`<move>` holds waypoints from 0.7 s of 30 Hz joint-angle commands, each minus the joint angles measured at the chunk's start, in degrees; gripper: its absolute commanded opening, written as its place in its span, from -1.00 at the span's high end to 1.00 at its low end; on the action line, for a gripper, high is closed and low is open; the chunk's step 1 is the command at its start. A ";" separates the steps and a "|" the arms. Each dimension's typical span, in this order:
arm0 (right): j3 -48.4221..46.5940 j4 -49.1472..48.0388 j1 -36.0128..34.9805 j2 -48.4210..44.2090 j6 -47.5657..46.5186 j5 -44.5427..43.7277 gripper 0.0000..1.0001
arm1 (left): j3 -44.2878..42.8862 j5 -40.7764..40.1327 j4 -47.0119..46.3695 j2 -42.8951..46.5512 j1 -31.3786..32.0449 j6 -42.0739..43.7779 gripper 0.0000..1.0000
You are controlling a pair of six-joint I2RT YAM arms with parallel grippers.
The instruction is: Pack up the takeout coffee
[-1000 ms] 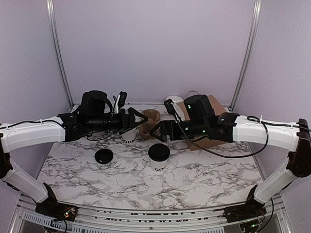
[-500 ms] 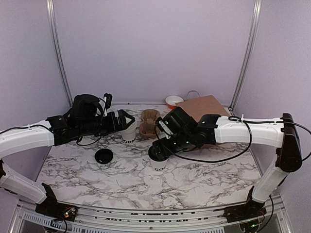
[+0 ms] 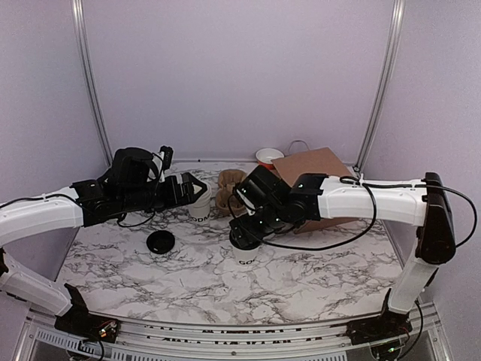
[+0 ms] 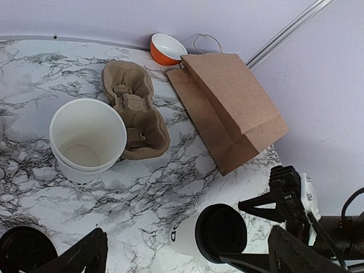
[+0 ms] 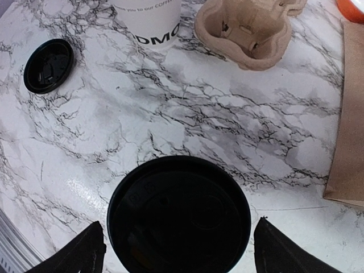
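The takeout coffee (image 3: 245,248) is a small white cup with a black lid (image 5: 179,213), standing mid-table; it also shows in the left wrist view (image 4: 207,233). My right gripper (image 3: 243,230) hangs directly over it, open, with one finger on each side of the lid and a gap at both sides (image 5: 179,253). My left gripper (image 3: 194,186) is open and holds nothing (image 4: 187,259). It is held high, in front and a little left of a lidless white cup (image 3: 201,206).
The lidless cup (image 4: 88,139) has dark lettering (image 5: 151,25). A loose black lid (image 3: 160,241) lies to the left. A brown pulp cup tray (image 3: 228,188) sits behind, with a brown paper bag (image 3: 312,162) and an orange bowl (image 3: 268,156) at the back right.
My left gripper opened a little wider and drew back to the left. My right arm swung forward from the back and came down over the lidded cup.
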State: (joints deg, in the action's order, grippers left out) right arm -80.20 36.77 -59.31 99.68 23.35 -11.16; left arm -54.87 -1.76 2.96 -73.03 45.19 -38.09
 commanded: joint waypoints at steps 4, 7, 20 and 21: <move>-2.33 3.39 -1.13 2.10 0.29 -3.08 -0.74 | 0.38 0.66 1.19 0.78 -0.45 0.93 -0.98; -2.49 3.75 -1.54 2.73 0.50 -4.02 -0.69 | 0.22 0.79 1.24 0.51 -0.45 0.97 -0.98; -0.22 3.51 -2.32 1.58 3.92 -4.87 -0.39 | -0.21 1.54 1.26 -0.31 -0.45 0.48 -0.98; -0.03 3.42 -2.26 0.97 4.30 -5.26 -0.36 | -0.35 1.65 1.32 -0.48 -0.45 0.50 -0.99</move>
State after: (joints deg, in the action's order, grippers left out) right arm -81.06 39.20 -61.04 102.02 25.52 -15.49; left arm -54.87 -0.86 3.05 -73.06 45.06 -38.09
